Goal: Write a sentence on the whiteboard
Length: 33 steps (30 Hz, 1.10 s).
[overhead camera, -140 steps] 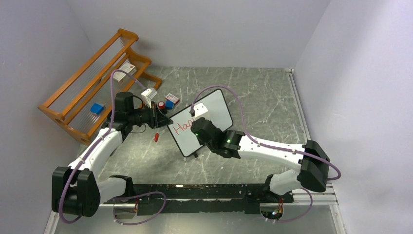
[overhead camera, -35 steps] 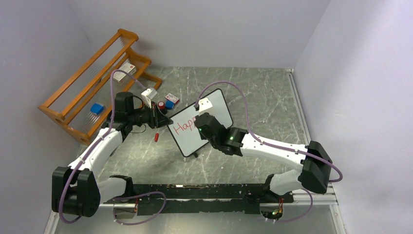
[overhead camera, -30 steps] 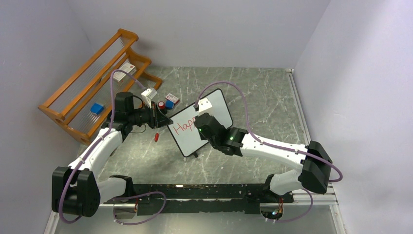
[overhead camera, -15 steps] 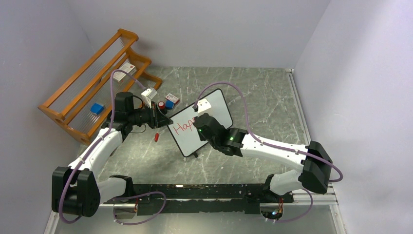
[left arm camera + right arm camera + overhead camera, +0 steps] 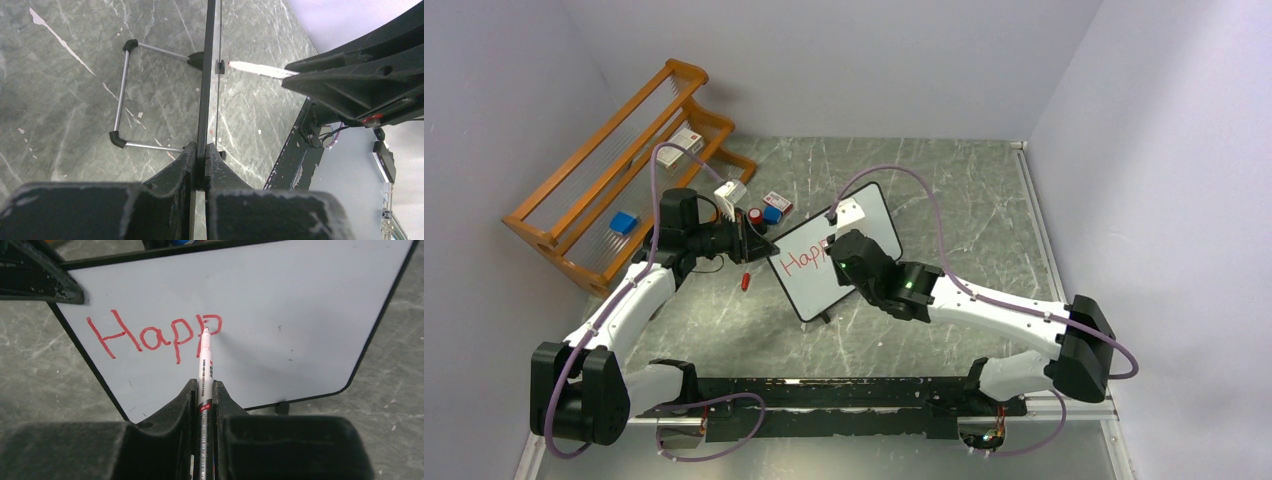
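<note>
The whiteboard (image 5: 300,305), smooth with a thin black frame and rounded corners, stands on the marbled grey table (image 5: 964,200), with open room to its right. The left pincer (image 5: 202,152) clamps its edge. The right pincer (image 5: 204,387) grips a slim marker (image 5: 205,355), its tip seemingly touching the red lettering (image 5: 150,335) "Happ".

Left arm (image 5: 629,300): base at the near-left corner of the worktop, elbow folded back by the base, forearm running up and away along the left side, wrist turned to point right.

Left gripper (image 5: 201,150): jaws pinched tight on the left edge of the whiteboard (image 5: 879,228), which shows edge-on between the fingers.

Right arm (image 5: 994,305): base at the near edge, right of centre. Elbow out toward the right edge, forearm reaching low and left toward mid-worktop.

Right gripper (image 5: 204,386): jaws closed on the marker (image 5: 205,357), barrel running out between the fingers, tip on the board face.
</note>
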{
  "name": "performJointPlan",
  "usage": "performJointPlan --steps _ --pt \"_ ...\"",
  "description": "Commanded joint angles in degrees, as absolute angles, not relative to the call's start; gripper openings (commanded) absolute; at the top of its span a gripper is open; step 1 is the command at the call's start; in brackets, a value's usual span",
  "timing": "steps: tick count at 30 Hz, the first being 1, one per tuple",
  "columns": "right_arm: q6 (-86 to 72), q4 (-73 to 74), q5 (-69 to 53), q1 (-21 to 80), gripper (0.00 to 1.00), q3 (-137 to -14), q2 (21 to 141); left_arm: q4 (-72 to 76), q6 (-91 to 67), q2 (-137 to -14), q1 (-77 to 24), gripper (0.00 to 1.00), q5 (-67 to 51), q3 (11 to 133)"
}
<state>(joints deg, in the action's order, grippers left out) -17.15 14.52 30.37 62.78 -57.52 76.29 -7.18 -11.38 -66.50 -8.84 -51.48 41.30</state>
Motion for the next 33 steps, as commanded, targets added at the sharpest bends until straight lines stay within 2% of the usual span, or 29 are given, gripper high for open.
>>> performJointPlan --steps 1,13,33 --pt "-15.5 14.2 33.1 61.4 0.0 -57.6 73.5 -10.9 -9.4 -68.0 -8.9 0.05 -47.9 41.4" --pt "-11.8 10.8 30.8 57.9 0.0 -55.9 73.1 -11.6 -8.8 -68.4 -8.9 0.05 -47.4 41.7" --pt "-10.2 8.0 27.0 57.5 0.0 -57.1 77.4 -11.5 -8.8 -69.5 -8.9 0.05 -47.9 42.0"
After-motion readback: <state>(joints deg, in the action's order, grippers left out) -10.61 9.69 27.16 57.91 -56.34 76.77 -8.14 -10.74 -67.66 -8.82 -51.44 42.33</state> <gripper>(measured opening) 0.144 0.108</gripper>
